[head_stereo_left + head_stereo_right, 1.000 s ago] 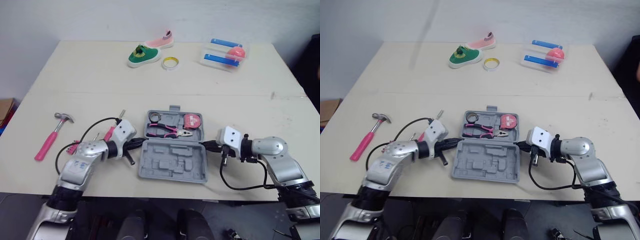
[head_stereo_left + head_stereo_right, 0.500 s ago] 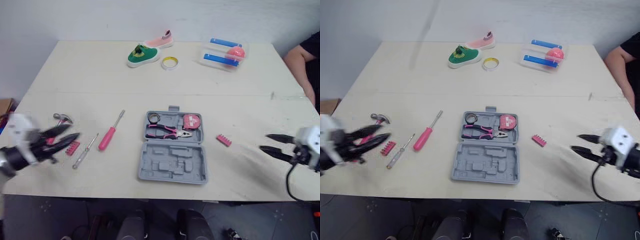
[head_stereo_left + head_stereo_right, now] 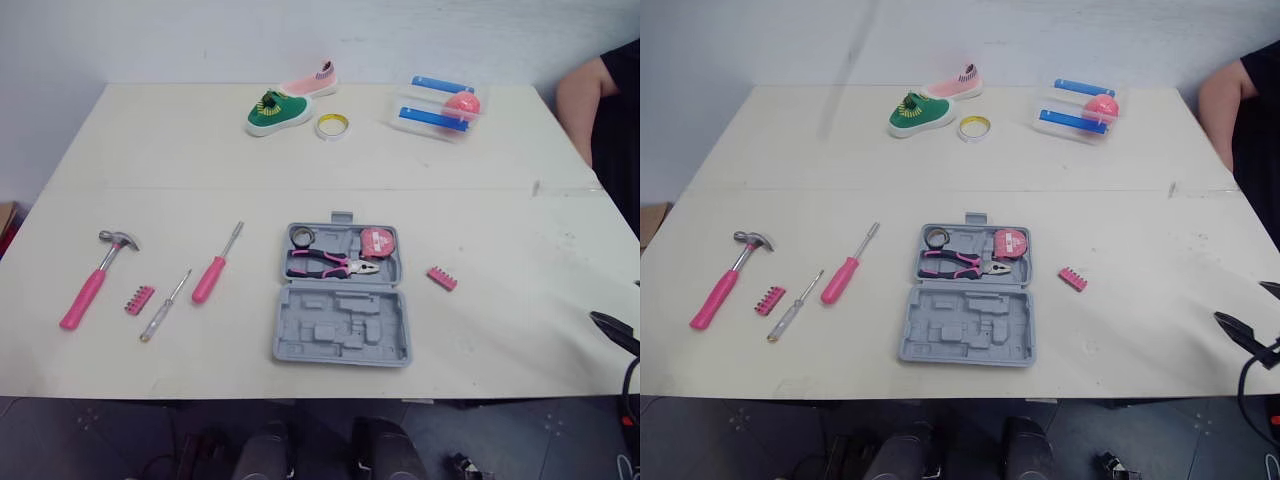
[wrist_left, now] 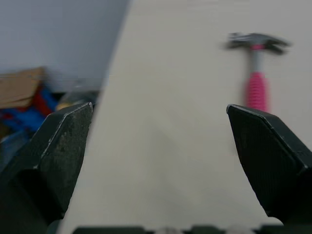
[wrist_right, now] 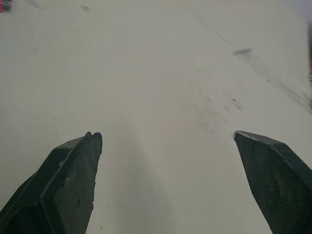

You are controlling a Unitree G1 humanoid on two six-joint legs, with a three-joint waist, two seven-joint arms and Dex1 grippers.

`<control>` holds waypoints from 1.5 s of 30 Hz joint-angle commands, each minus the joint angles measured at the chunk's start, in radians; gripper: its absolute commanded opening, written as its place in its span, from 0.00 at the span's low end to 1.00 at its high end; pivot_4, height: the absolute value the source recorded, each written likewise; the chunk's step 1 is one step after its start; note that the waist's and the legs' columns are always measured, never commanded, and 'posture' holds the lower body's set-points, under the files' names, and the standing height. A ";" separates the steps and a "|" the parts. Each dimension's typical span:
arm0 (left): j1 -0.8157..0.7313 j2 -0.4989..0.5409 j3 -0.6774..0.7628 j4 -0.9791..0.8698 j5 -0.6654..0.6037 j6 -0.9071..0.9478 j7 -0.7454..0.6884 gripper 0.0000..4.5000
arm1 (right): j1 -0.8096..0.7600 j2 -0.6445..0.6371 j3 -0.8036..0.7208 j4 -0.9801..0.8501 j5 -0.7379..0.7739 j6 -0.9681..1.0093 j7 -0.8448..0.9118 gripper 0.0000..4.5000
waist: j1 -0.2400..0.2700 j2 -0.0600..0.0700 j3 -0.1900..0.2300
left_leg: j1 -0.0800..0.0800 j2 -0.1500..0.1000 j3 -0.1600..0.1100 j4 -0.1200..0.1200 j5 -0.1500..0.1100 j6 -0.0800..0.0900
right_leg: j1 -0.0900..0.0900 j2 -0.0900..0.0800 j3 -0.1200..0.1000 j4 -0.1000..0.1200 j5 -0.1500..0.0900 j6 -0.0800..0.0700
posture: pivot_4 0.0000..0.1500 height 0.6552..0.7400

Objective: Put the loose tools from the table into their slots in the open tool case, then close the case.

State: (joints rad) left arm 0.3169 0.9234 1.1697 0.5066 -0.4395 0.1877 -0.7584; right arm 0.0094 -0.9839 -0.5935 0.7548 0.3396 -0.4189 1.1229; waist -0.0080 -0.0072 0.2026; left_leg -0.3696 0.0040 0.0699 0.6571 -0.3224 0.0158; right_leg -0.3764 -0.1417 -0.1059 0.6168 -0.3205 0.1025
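Grey tool case lies open at the front middle of the table, well apart from both grippers. To its left lie one hammer, two screwdrivers, a pink-handled screwdriver and a thin screwdriver, and one bit strip, with a second bit strip near its right. At the table's right front edge the right gripper hangs low, fingers spread wide and empty; at the left edge the left gripper is likewise wide apart and empty, pointing towards the hammer.
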 commanded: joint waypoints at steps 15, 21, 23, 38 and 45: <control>0.067 -0.012 -0.323 -0.659 -0.180 0.378 -0.115 1.00 | -0.098 0.225 0.162 -0.674 0.294 0.358 0.022 1.00 | 0.001 0.002 0.000 | 0.000 0.001 0.000 -0.006 0.003 -0.002 | -0.001 0.000 0.000 -0.003 0.002 -0.003 | 1.00 1.00; -0.049 0.020 -0.483 -0.877 -0.223 0.687 0.077 1.00 | -0.105 0.273 0.248 -0.802 0.296 0.317 0.118 1.00 | 0.008 0.002 0.000 | -0.001 0.002 0.000 -0.007 0.006 0.003 | 0.000 0.004 -0.001 -0.003 0.002 -0.003 | 1.00 1.00; -0.096 0.007 -0.549 -0.921 -0.211 0.729 0.132 1.00 | -0.098 0.283 0.272 -0.806 0.281 0.296 0.146 1.00 | 0.011 0.002 0.000 | -0.001 0.001 0.000 -0.005 0.006 0.004 | 0.001 0.004 -0.001 -0.005 0.002 -0.002 | 1.00 1.00; -0.210 -0.082 -0.738 -0.951 -0.125 0.812 0.295 1.00 | -0.086 0.315 0.304 -0.878 0.310 0.293 0.179 1.00 | 0.008 0.002 0.000 | 0.000 0.005 0.000 -0.002 0.007 0.001 | 0.001 0.009 0.001 -0.001 0.003 -0.001 | 1.00 1.00; -0.275 -0.094 -0.792 -0.943 -0.128 0.866 0.313 1.00 | -0.079 0.334 0.315 -0.932 0.326 0.304 0.186 1.00 | 0.009 0.002 0.000 | 0.000 0.005 0.000 -0.002 0.008 0.000 | 0.000 0.009 0.001 -0.001 0.003 -0.002 | 1.00 1.00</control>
State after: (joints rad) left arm 0.0523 0.8297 0.3817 -0.4216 -0.5674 1.0386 -0.4491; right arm -0.0699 -0.6520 -0.2762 -0.1353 0.6356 -0.1093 1.3038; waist 0.0012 -0.0054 0.2029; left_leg -0.3699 0.0094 0.0701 0.6555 -0.3148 0.0161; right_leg -0.3759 -0.1330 -0.1051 0.6164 -0.3172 0.1005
